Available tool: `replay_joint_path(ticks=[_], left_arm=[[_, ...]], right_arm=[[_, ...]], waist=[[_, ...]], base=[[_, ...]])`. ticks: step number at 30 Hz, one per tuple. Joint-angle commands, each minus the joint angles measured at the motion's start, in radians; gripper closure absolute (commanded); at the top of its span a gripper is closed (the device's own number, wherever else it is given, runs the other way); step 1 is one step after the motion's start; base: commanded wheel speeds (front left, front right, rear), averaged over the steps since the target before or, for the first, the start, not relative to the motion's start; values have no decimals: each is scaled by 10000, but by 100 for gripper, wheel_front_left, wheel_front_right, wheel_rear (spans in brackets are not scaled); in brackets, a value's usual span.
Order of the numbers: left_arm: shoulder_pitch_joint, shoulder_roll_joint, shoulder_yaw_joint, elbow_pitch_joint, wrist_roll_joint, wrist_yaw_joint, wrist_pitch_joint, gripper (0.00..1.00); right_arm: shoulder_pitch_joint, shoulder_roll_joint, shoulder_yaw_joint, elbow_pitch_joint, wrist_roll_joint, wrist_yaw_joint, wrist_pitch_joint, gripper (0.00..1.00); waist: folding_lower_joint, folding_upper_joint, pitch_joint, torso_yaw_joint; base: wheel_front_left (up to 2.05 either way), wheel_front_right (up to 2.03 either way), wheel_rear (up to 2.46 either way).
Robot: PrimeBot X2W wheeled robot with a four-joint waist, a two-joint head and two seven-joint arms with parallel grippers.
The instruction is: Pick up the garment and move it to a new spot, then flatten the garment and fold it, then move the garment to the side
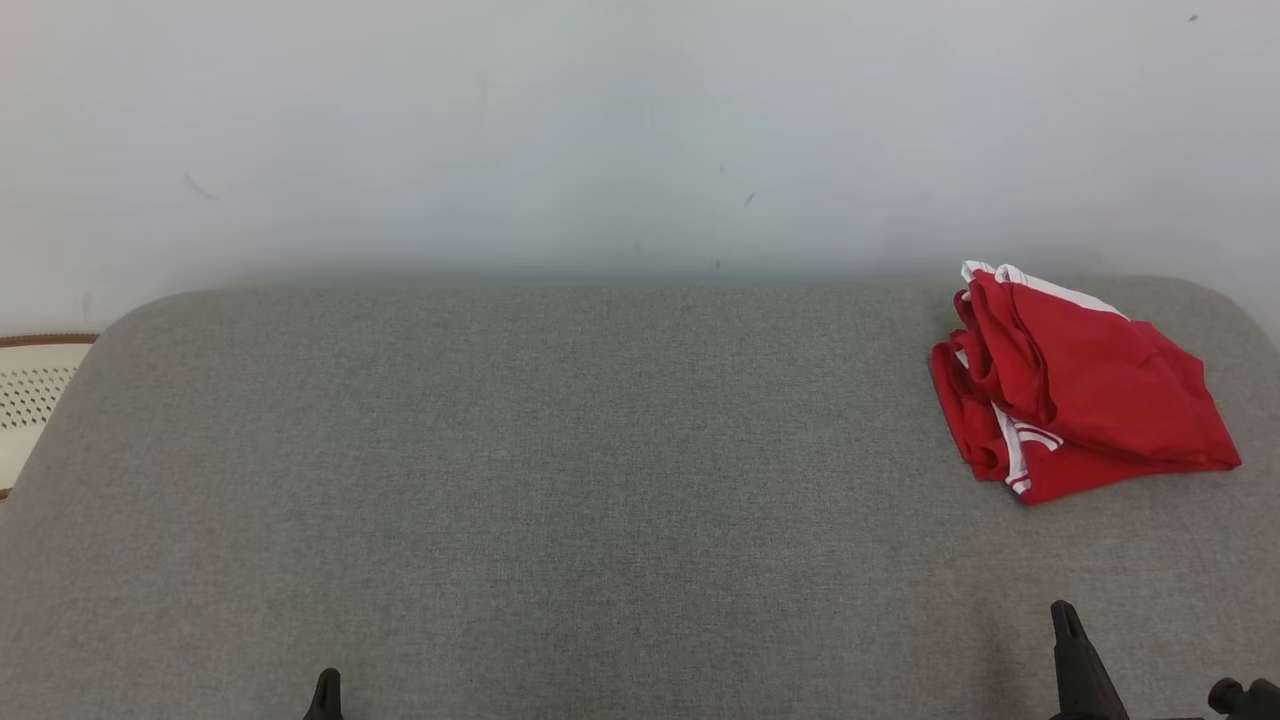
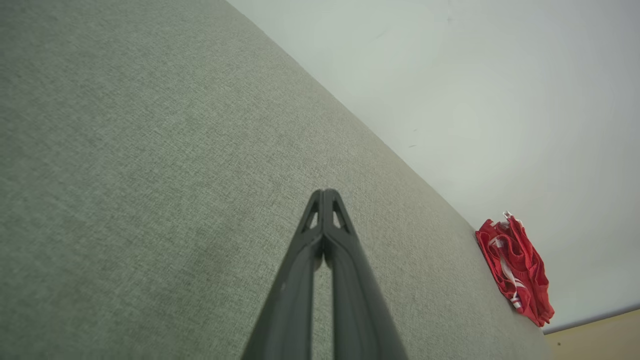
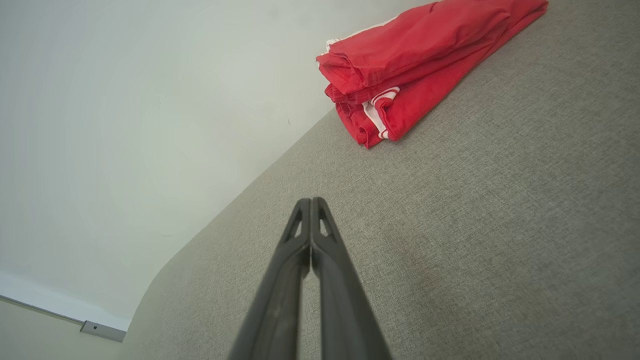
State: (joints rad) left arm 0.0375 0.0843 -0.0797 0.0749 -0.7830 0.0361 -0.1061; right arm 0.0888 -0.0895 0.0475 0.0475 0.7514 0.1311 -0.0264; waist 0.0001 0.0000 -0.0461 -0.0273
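Red garment [image 1: 1085, 390] hugs table's [image 1: 500, 450] far-right edge (folded).

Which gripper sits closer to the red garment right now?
The right gripper, below the garment in the head view; the left gripper sits far across the grey surface.

Garment [image 1: 1085, 390]: solid bright red, with a white band along the top edge and thin white stripes at the folded side.

Padded surface [image 1: 560, 480]: grey, with an even flecked weave and no print. It reads faintly greenish in the left wrist view.

Wall [image 1: 600, 130]: plain pale grey-white with a few small dark specks.

Left gripper [image 1: 326, 688] and right gripper [image 1: 1066, 620]: matt black, unmarked.

Perforated panel [image 1: 30, 390]: cream, with rows of small dark holes and a brown rim.

Floor [image 2: 600, 335]: tan.

Skirting [image 3: 50, 302]: white band below the wall.
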Motion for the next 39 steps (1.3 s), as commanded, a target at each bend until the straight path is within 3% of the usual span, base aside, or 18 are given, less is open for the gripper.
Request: replay_joint_path(ticks=[1, 39], left_arm=[[-247, 50, 63, -33, -387, -109, 69, 100], [-652, -13, 481, 581, -4756, -944, 850, 100]], right_arm=[[-281, -99, -65, -95, 385, -2, 15, 100], [-579, -211, -768, 403, 5125, -2, 524, 100]], waist=[[-1, 0, 7, 4], [-1, 0, 208, 119]], base=[[0, 0, 0], [0, 0, 0]])
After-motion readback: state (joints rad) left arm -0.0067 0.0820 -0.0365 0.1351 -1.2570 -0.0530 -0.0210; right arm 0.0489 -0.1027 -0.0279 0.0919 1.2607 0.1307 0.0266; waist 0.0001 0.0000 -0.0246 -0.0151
